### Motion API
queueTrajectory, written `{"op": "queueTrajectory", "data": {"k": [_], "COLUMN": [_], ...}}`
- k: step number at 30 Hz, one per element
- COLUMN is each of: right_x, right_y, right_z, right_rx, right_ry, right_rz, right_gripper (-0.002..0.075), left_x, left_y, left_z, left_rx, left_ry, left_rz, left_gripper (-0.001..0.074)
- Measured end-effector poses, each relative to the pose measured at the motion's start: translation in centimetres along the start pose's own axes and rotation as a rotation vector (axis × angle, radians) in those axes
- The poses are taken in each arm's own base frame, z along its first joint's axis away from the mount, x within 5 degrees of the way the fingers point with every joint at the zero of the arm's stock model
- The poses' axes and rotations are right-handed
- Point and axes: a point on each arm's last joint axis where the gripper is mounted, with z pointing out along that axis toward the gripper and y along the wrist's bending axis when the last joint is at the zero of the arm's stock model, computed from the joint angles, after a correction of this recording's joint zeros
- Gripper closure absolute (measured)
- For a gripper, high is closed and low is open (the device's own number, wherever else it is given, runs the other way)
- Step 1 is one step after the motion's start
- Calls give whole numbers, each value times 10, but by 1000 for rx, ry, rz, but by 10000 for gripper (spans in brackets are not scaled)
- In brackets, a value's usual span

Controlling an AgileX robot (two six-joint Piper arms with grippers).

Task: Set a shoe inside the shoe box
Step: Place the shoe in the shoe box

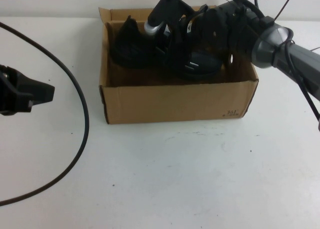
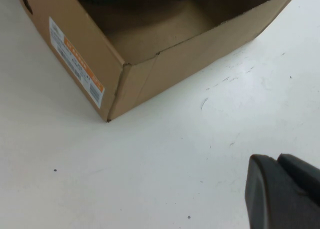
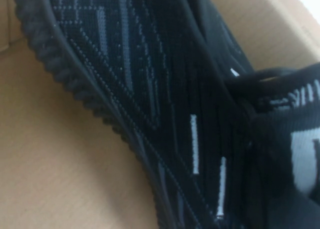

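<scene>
The brown cardboard shoe box (image 1: 175,101) stands open at the back middle of the table. The black knit shoe (image 1: 200,61) with silver-white dashes hangs tilted inside its right half, sole towards the front. My right gripper (image 1: 202,34) reaches into the box from the right and is shut on the shoe. In the right wrist view the shoe (image 3: 150,89) fills the picture above the box floor (image 3: 60,154), and the fingers are hidden. My left gripper (image 1: 49,93) is shut and empty, left of the box. It shows at the edge of the left wrist view (image 2: 276,158), well away from the box corner (image 2: 145,74).
A second dark shoe-like shape (image 1: 129,46) sits in the left half of the box. A black cable (image 1: 82,119) curves across the left of the white table (image 1: 190,174). A label (image 2: 75,64) is on the box's left end.
</scene>
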Motion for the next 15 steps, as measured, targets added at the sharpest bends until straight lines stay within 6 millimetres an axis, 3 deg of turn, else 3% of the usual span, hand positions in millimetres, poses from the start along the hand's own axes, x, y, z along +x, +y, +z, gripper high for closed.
{"op": "queueTrajectory", "data": {"k": [11, 15], "right_x": [4, 3], "right_y": [2, 2], "right_z": [7, 7], "right_rx": [-1, 7], "right_ry": [5, -6], "right_rz": [-4, -6], "right_gripper": [711, 655], "left_x": [0, 0], "left_y": [0, 0], "left_z": [0, 0], "left_rx": [1, 1], "left_ry": [1, 1], "left_rz": [0, 0], "left_gripper": [736, 736]}}
